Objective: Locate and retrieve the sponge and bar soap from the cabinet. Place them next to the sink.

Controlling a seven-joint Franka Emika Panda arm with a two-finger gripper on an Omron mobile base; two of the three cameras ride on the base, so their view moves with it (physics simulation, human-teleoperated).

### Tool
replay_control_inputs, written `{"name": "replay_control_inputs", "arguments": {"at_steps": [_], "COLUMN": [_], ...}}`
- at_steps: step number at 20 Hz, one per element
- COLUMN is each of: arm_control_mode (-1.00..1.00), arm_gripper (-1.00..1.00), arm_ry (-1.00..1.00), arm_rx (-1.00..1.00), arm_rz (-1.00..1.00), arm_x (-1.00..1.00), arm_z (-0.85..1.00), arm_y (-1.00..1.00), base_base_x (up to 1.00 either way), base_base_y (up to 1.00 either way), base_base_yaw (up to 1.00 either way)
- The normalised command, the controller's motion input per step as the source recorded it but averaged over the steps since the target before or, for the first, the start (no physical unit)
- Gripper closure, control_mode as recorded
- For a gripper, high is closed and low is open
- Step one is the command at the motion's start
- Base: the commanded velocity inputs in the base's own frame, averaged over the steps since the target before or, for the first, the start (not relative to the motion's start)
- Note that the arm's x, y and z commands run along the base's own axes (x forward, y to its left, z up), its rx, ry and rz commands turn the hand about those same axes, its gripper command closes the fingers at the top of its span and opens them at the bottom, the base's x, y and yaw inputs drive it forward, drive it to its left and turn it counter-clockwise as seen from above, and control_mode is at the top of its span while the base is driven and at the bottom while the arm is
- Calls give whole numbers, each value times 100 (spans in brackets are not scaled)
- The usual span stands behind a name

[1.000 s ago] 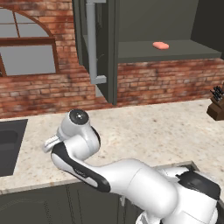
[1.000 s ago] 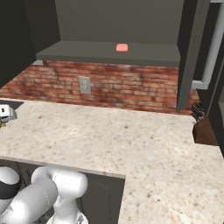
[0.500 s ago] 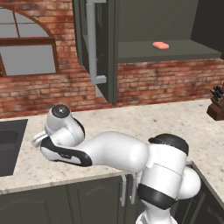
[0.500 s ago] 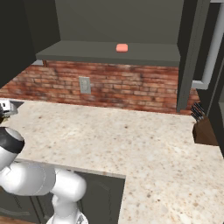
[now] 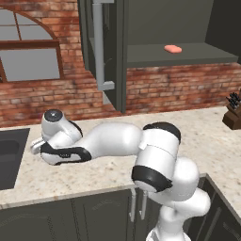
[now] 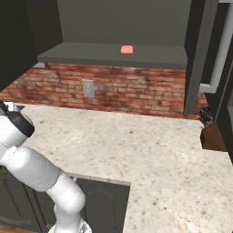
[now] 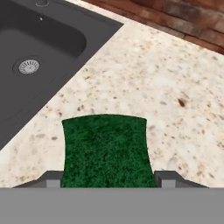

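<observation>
At the hand view's bottom centre the gripper (image 7: 105, 183) clamps the sponge (image 7: 105, 151) low beside the sink (image 7: 39, 57) at upper left, seemingly for set-down.

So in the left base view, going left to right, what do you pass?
Sink → gripper end of the arm → cabinet door's silver handle → bar soap on the cabinet shelf → knife block on the counter.

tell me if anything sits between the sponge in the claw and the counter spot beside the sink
Nothing visible does. The sponge sits between the claw's fingertips over bare speckled counter, and the sink edge lies just beside it with nothing on the stretch between.
</observation>
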Motion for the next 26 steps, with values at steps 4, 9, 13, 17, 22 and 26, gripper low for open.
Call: {"name": "replay_control_inputs", "arguments": {"at_steps": [4,9,13,17,22,26], "arm_control_mode": [-100,-100,-100,-100,-100,-100], "arm_gripper": [100,100,100,100,100,100], "arm_ry": [0,0,2,5,4,0], "arm_rx": [-5,-4,-2,-1,-1,0], "arm_rz": [-5,-7,-6,-7,-8,-7], "arm_x": [26,21,7,16,24,20], "arm_z": [-18,-13,-27,-28,-30,-30], "arm_y": [17,5,0,3,0,10], "base_base_x": [0,0,0,0,0,0], "base_base_y": [0,0,0,0,0,0], "base_base_yaw": [0,0,0,0,0,0]}}
